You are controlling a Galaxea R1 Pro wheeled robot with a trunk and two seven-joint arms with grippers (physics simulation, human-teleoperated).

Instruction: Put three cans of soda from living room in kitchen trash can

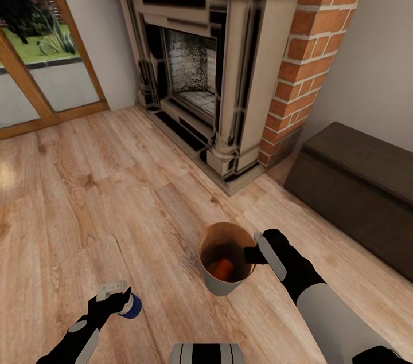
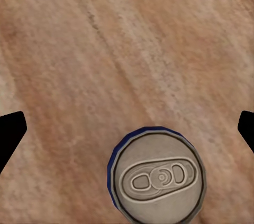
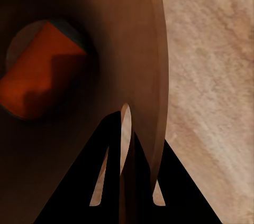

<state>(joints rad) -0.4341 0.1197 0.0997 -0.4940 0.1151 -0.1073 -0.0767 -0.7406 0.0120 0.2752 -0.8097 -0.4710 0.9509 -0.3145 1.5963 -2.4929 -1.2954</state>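
The tash can (image 1: 221, 287), grey outside and copper-brown inside, hangs just above the wood floor with my right gripper (image 1: 256, 250) shut on its rim. In the right wrist view the fingers (image 3: 114, 145) clamp the bucket wall (image 3: 121, 34). One orange can of soda (image 1: 223, 268) lies at the bottom of the bucket (image 3: 39, 71). A blue can of soda (image 1: 132, 306) stands upright on the floor, its silver top (image 2: 157, 177) facing the left wrist camera. My left gripper (image 1: 122, 298) hovers over it, open, with the fingertips (image 2: 11, 129) wide apart and clear of the can.
This is the living room: a pale ornate fireplace (image 1: 201, 77) with a red-brick column (image 1: 310, 54) stands ahead. A dark low cabinet (image 1: 361, 192) sits against the right wall. Wood-framed glass doors (image 1: 34, 66) are at the left. Open wood floor (image 1: 103, 192) lies between.
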